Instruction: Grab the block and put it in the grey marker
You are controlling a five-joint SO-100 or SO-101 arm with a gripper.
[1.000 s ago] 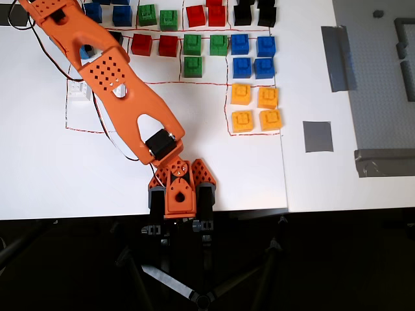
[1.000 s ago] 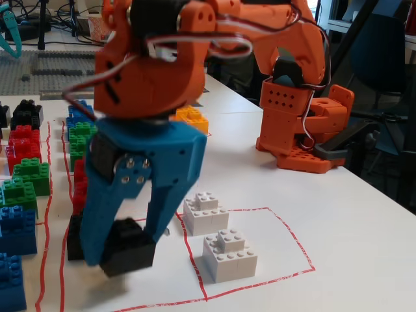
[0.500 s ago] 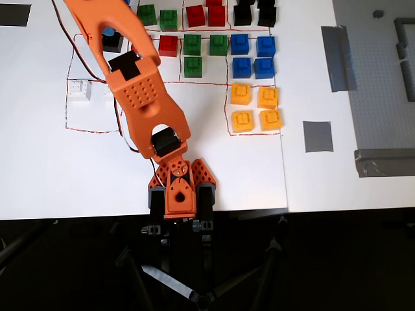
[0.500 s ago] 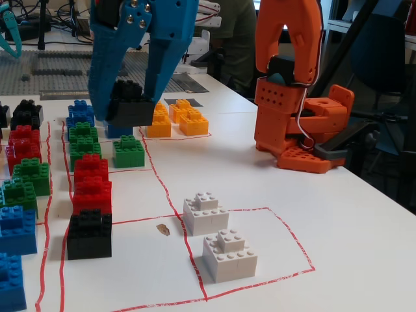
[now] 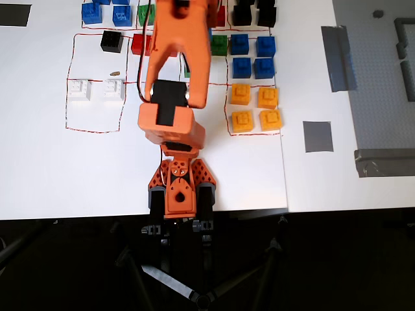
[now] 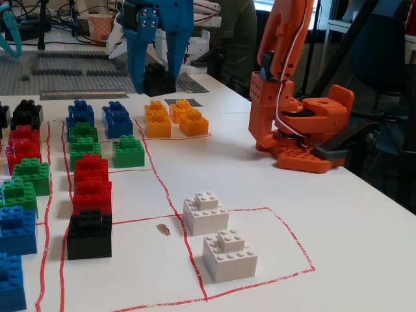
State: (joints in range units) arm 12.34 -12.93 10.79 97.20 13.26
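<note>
In the fixed view my blue gripper [image 6: 156, 77] hangs down from the top, shut on a black block [image 6: 160, 84] and holding it above the table in front of the yellow blocks. In the overhead view the gripper and that block are out of view beneath the orange arm [image 5: 175, 58]. The grey marker [image 5: 318, 136] is a square grey patch lying right of the yellow blocks [image 5: 255, 107], empty. Another black block [image 5: 111, 42] stands on the table, near the front in the fixed view [image 6: 89, 234].
Groups of blue [image 5: 253, 55], red [image 6: 91, 185], green [image 6: 128, 151] and two white blocks [image 5: 96, 89] stand inside red-lined fields. More black blocks [image 5: 253, 13] are at the top. Grey tape strips [image 5: 338, 57] and a pale studded baseplate [image 5: 382, 91] lie right. The arm's base [image 5: 176, 188] is at the front edge.
</note>
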